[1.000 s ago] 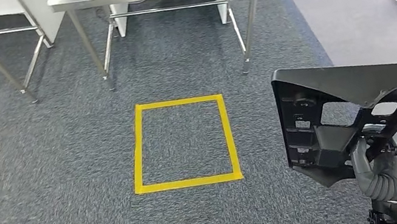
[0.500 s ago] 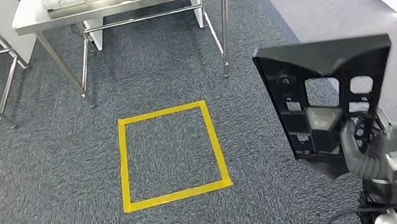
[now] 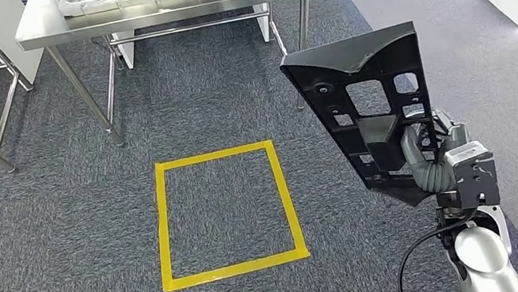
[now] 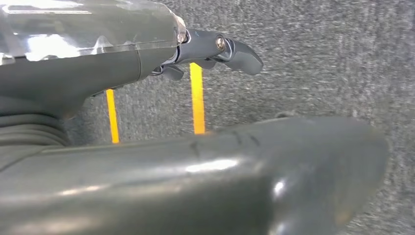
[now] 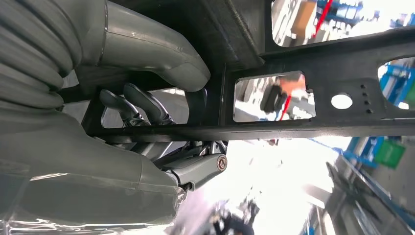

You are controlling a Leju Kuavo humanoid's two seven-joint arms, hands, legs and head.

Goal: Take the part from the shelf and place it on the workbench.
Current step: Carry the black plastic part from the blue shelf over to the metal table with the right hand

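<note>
**Carrying the part upright toward the workbench**

Holding the black part with its long axis standing up, the right hand grips it low down — the workbench lies ahead and to the left, beyond the yellow floor square. In the right wrist view, thumb and fingers wrap a frame bar of the part. In the left wrist view, the left hand hangs over carpet with nothing in it; I cannot tell how its fingers are set.
</note>
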